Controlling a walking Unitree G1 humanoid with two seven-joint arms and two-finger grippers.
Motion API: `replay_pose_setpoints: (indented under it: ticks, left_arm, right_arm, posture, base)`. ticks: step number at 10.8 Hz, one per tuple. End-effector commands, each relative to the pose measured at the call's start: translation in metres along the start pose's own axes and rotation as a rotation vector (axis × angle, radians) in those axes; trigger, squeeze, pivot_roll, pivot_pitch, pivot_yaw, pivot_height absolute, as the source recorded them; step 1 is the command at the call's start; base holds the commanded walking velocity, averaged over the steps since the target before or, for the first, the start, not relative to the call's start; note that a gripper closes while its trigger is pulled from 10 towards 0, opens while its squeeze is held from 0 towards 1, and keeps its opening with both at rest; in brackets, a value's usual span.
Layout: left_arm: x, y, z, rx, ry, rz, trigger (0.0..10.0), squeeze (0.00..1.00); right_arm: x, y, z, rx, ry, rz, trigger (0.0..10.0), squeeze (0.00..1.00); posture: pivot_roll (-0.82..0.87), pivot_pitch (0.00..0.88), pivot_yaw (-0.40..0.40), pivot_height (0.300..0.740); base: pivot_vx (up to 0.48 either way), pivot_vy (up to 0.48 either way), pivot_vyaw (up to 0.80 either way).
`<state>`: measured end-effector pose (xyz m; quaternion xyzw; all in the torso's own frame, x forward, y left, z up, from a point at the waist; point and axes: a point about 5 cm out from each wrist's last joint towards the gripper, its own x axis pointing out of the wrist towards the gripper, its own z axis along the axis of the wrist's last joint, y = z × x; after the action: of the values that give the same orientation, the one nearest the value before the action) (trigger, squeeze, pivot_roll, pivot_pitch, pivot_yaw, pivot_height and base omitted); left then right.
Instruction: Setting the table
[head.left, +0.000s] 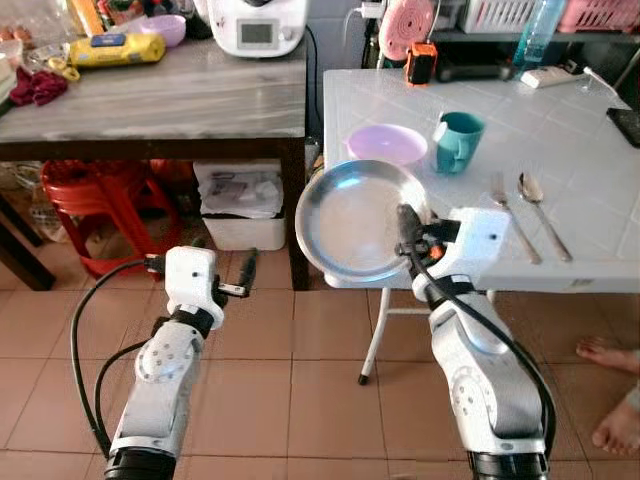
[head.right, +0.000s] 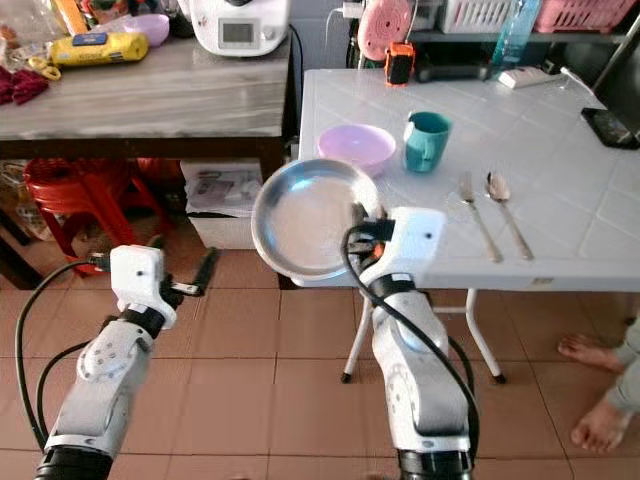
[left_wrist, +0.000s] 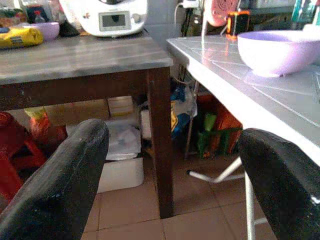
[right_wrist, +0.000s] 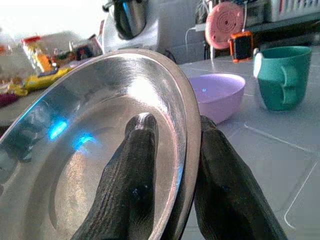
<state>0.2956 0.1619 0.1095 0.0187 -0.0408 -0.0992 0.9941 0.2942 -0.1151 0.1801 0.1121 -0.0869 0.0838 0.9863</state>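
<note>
My right gripper (head.left: 408, 222) is shut on the rim of a round steel plate (head.left: 355, 222), held tilted over the near left corner of the white table (head.left: 570, 180). One finger (right_wrist: 131, 175) lies inside the plate (right_wrist: 90, 150), the other (right_wrist: 225, 185) behind its rim. On the table stand a lilac bowl (head.left: 387, 145) and a teal mug (head.left: 458, 141); a fork (head.left: 512, 225) and a spoon (head.left: 540, 210) lie to the right. My left gripper (head.left: 248, 272) is held a little above table height, open and empty, its fingers (left_wrist: 55, 185) wide apart.
A wooden side table (head.left: 150, 100) to the left carries a white appliance (head.left: 257, 25), a yellow packet and clutter. Red stools (head.left: 90, 210) and a white box (head.left: 240, 205) sit under it. A person's bare feet (head.left: 610, 400) stand at the right. Tiled floor lies below.
</note>
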Motion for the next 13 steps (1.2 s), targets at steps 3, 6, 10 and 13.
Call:
replay_pose_setpoints:
  ticks: [3, 6, 10, 13]
  left_arm:
    - [0.002, -0.003, 0.0006, 0.006, -0.001, -0.018, 10.0, 0.0]
    - [0.0033, -0.0059, -0.0002, 0.009, 0.004, -0.029, 10.0, 0.0]
    - [0.0048, -0.0071, 0.0006, 0.013, 0.001, -0.032, 10.0, 0.0]
    - [0.0033, -0.0063, -0.0005, 0.016, 0.006, -0.028, 10.0, 0.0]
  right_arm:
    - [0.0008, -0.0046, -0.0012, -0.001, -0.001, -0.019, 10.0, 0.0]
    - [0.0006, -0.0063, -0.0014, -0.002, -0.006, -0.029, 10.0, 0.0]
    - [0.0002, -0.0092, -0.0027, -0.004, -0.002, -0.042, 10.0, 0.0]
    - [0.0013, -0.0094, -0.0019, -0.003, -0.01, -0.046, 10.0, 0.0]
  posture:
    - [-0.02, 0.079, 0.071, 0.74]
    - [-0.03, 0.076, 0.076, 0.74]
    - [-0.02, 0.073, 0.077, 0.74]
    - [-0.02, 0.077, 0.075, 0.74]
  base:
    - [0.0, 0.417, 0.0]
    - [0.0, 0.432, 0.0]
    - [0.0, 0.442, 0.0]
    - [0.0, 0.451, 0.0]
